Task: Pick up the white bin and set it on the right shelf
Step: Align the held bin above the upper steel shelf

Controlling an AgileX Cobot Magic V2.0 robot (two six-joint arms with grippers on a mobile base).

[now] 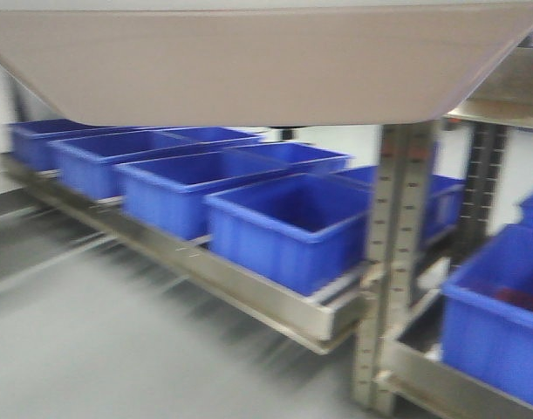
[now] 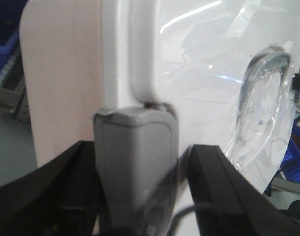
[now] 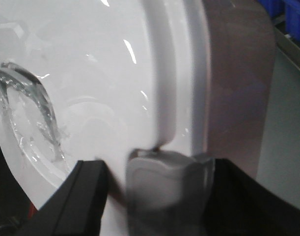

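Step in hand: carry phase, by judgement. The white bin (image 1: 249, 70) is up off any support and held between both arms, not yet on the right shelf (image 1: 502, 109).
Bin position: in the front view its pale underside and side fill the top of the frame, close to the camera and above the row of blue crates (image 1: 283, 227). Its right end overlaps the steel rail of the right shelf in the picture; contact cannot be told.
Left gripper (image 2: 140, 147): narrow, holding the bin's lip. One of the grey fingers (image 2: 135, 157) lies flat on the glossy edge; the opposing one is hidden behind the lip.
Right gripper (image 3: 164, 187): the same at the other end, with a grey pad (image 3: 164, 182) pressed on the rim and its partner out of sight.
Open inside: glossy white, with a loose clear plastic item lying in it.
Shelf condition: perforated uprights (image 1: 397, 262) stand between the low left rack and the right bay. A blue crate (image 1: 502, 323) occupies the lower right level.
Picture quality: the front view is smeared, so fine detail is uncertain.
Next move calls for: bringing the bin level with a free tier on the right, keeping both ends even, and clearing the upright before setting down.
Risk: a hold on the lip alone may slip if one arm leads.
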